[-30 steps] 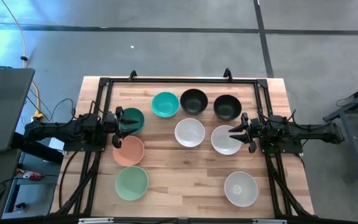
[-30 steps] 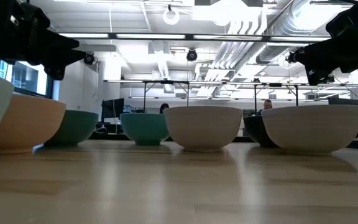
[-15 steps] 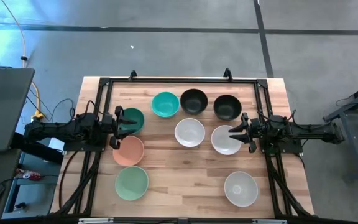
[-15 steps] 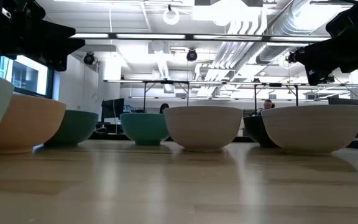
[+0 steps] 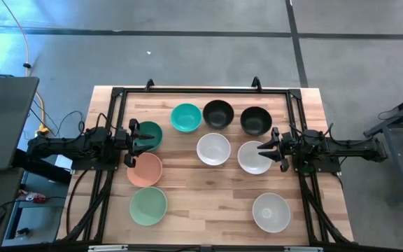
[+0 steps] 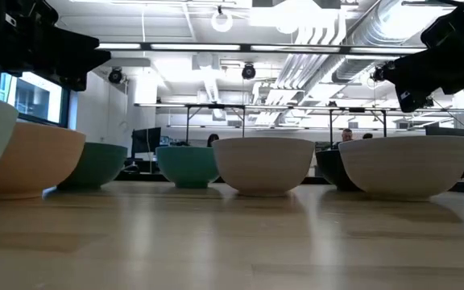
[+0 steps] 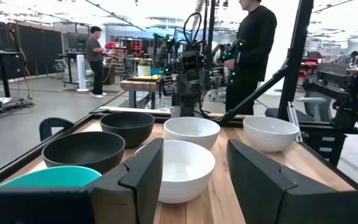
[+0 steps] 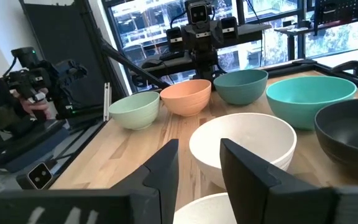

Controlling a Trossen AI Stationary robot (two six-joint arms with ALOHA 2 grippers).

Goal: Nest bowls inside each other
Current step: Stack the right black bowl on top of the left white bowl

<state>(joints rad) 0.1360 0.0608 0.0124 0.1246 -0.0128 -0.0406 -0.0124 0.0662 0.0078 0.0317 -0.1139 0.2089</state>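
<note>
1. Teal bowl (image 5: 185, 117) and two black bowls (image 5: 218, 114) line the table's far edge.
2. Dark green bowl (image 5: 147, 134), peach bowl (image 5: 145, 169), mint bowl (image 5: 148, 206) follow the left edge.
3. Three white bowls (image 5: 213, 149) sit centre to near-right corner, all upright, none nested.

Across the back of your table (image 5: 208, 199) you have four bowls in a row: the back-left bowl (image 5: 151, 131) by the left gripper (image 5: 134, 140), then the second bowl (image 5: 186, 117), third bowl (image 5: 218, 113) and back-right bowl (image 5: 255, 120). In front of them sit the centre bowl (image 5: 213, 149) and, to its right, the right-middle bowl (image 5: 250, 159), just beside the right gripper (image 5: 263, 151). Down your left side the left-middle bowl (image 5: 145, 171) lies before the back-left one and the front-left bowl (image 5: 148, 206) before that, while the front-right bowl (image 5: 271, 212) stands well apart.
</note>
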